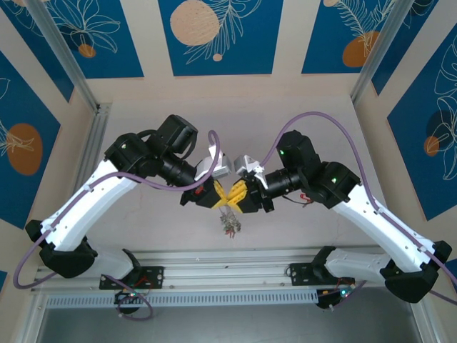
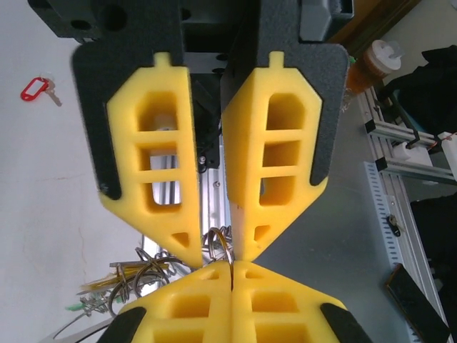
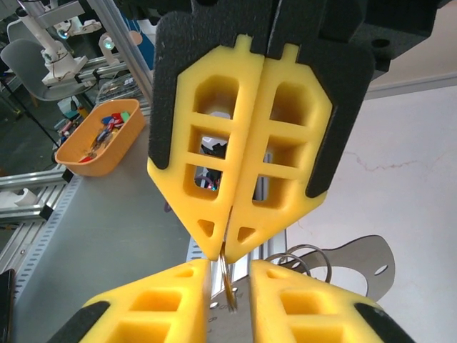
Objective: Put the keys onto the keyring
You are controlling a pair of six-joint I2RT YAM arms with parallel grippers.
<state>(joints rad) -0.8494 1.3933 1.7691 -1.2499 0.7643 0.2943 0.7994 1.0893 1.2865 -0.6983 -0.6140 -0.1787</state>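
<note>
L tool pinched shut on keyring, R tool still closing on it. Key bunch hangs below, apparently threaded. Red key outstanding on tabletop.

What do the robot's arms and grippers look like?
The left arm and right arm have white links with black joints, each trailing a purple cable. The left gripper and right gripper each carry two yellow, pointed, cut-out fingers on black mounts. Small green lights glow on the right arm.
</note>
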